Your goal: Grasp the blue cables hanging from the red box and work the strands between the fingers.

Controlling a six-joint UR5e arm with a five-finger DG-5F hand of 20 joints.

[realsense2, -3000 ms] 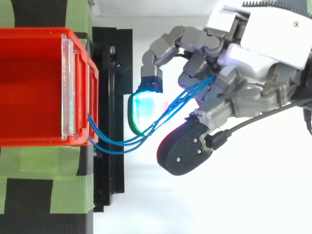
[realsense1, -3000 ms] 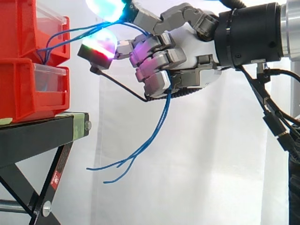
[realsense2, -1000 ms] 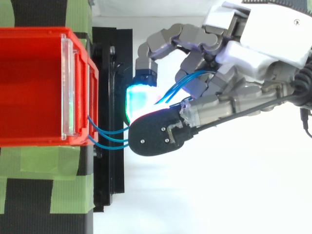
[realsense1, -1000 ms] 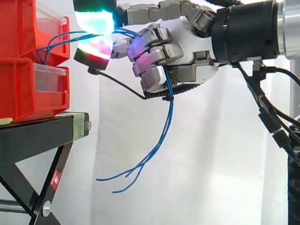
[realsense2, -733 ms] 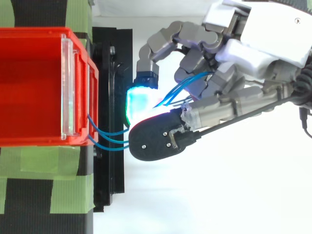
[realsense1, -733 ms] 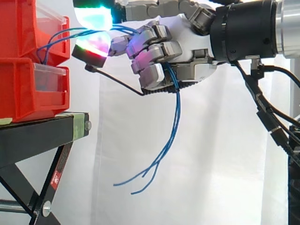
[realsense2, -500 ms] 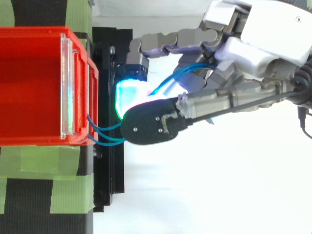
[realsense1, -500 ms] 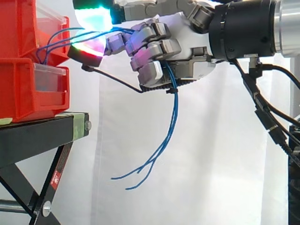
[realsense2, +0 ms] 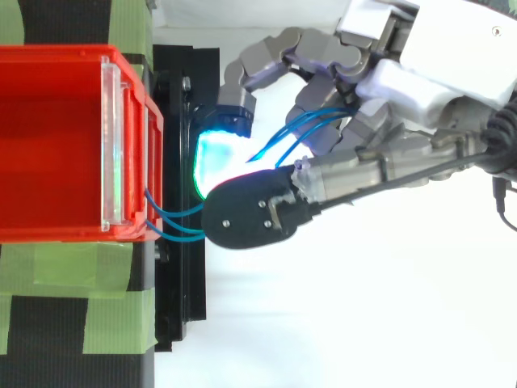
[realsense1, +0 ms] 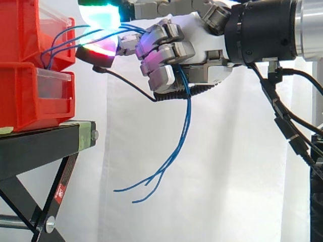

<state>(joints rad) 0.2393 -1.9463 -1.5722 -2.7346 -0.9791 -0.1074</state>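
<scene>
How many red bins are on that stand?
2, stacked: the upper bin, where the blue cables come out, and the lower bin, resting on the black stand. More may be hidden behind them.

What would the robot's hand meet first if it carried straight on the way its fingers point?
Probably the front of the upper red bin, where the blue cables come out. The hand, shut on those cables, points its fingertips at it in both views, with only open space between.
</scene>
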